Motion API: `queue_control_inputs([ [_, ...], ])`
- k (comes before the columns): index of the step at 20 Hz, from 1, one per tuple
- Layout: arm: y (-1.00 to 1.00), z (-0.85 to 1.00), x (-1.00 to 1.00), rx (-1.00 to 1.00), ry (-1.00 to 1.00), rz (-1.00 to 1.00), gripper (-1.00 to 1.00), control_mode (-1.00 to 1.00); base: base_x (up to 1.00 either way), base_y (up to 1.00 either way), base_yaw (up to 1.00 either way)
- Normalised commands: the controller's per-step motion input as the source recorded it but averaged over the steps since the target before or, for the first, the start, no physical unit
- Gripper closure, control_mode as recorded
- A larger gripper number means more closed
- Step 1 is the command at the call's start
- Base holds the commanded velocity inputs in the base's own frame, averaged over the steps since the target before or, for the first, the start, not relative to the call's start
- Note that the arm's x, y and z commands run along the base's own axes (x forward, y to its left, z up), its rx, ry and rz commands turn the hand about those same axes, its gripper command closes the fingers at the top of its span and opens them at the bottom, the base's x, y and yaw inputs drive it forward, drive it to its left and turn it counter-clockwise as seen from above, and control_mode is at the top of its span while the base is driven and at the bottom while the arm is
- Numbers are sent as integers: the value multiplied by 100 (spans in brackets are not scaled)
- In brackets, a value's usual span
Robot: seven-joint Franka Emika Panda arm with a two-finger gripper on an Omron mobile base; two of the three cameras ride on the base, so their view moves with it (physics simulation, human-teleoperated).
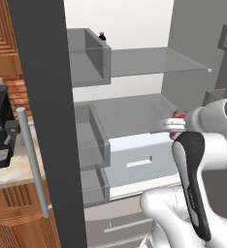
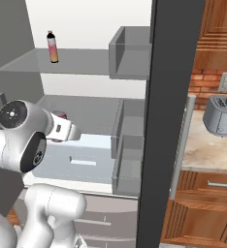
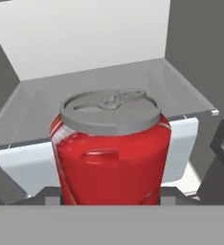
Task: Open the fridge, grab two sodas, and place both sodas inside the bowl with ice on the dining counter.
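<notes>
Filling the hand view, the red soda stands upright with its silvery lid and pull tab facing up, right in front of the camera and low against the fingers, whose tips are hidden behind it. In the base views a sliver of the same can shows at the end of the white arm, over the middle shelf of the open fridge. The fingers look part-closed around the can, so I judge they are grasping it, though the contact itself is hidden. Keeping the can upright suits carrying it out past the door bins. The other soda, pink-white with a dark top, stands alone on the upper glass shelf, well above and apart, waiting for a second trip.
</notes>
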Motion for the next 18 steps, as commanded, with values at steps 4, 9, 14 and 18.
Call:
queue_control_inputs([
  [4, 0, -7, -72, 0, -3, 0, 100, -100, 0, 0, 0],
  [9, 0, -8, -8, 0, 1, 0, 100, -100, 0, 0, 0],
  [14, 2, 0, -50, -1, -9, -1, 100, 100, -20, 3, -1],
  [18, 0, 0, 0, 0, 0, 0, 100, 100, -93, 29, -9],
])
